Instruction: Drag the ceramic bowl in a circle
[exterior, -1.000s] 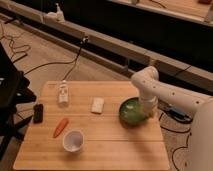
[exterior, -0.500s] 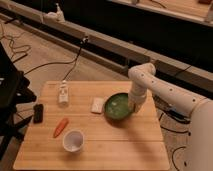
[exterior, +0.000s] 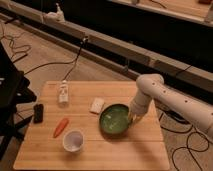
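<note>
A green ceramic bowl (exterior: 115,120) sits on the wooden table (exterior: 85,155), right of centre. My gripper (exterior: 132,118) is at the bowl's right rim, at the end of the white arm (exterior: 165,97) that reaches in from the right. The gripper touches or holds the rim; the contact itself is hidden by the wrist.
A white cup (exterior: 73,140) stands at the front left of the bowl. An orange carrot (exterior: 60,127), a black object (exterior: 38,113), a small white bottle (exterior: 63,92) and a white packet (exterior: 97,105) lie on the left half. Cables run on the floor behind the table.
The bowl has slid left and toward the front of the table, and the gripper moved with it at its right rim.
</note>
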`<state>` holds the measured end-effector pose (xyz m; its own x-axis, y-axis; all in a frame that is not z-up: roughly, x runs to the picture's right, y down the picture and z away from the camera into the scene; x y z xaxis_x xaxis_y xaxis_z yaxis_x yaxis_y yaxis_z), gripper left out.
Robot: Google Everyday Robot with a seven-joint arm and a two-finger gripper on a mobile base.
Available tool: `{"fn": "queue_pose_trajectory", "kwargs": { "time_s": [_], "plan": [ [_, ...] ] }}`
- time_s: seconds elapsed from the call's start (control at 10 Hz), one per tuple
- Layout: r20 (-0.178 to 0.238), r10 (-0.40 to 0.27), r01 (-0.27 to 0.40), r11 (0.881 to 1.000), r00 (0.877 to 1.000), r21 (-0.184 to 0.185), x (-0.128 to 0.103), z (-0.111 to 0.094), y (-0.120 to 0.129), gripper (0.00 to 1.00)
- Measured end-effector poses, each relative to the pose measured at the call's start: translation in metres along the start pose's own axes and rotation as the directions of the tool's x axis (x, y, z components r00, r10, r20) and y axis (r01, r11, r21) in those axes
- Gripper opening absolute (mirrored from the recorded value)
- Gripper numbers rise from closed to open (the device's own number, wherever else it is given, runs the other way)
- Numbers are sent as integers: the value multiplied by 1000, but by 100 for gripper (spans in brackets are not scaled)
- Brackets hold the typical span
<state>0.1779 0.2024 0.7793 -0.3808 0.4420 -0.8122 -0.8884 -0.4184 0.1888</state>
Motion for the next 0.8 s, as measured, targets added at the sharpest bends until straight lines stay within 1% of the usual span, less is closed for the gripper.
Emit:
{"fn": "queue_pose_trajectory", "kwargs": {
  "time_s": [0.1,0.2,0.3,0.4,0.5,0.6,0.7,0.8],
  "plan": [
    [-8,41,-41,999,999,-4,-2,-1,-24,0],
    [0,91,-91,996,996,-2,-11,-6,-50,0],
    [13,127,-127,992,992,7,-22,-12,-68,0],
    [39,158,-159,987,987,15,-37,-22,-79,0],
    [67,180,-182,983,981,21,-54,-32,-84,0],
    [91,189,-192,981,978,24,-68,-40,-80,0],
    [110,186,-190,981,976,30,-81,-45,-70,0],
    [118,172,-177,984,978,34,-89,-47,-56,0]
  ]
}}
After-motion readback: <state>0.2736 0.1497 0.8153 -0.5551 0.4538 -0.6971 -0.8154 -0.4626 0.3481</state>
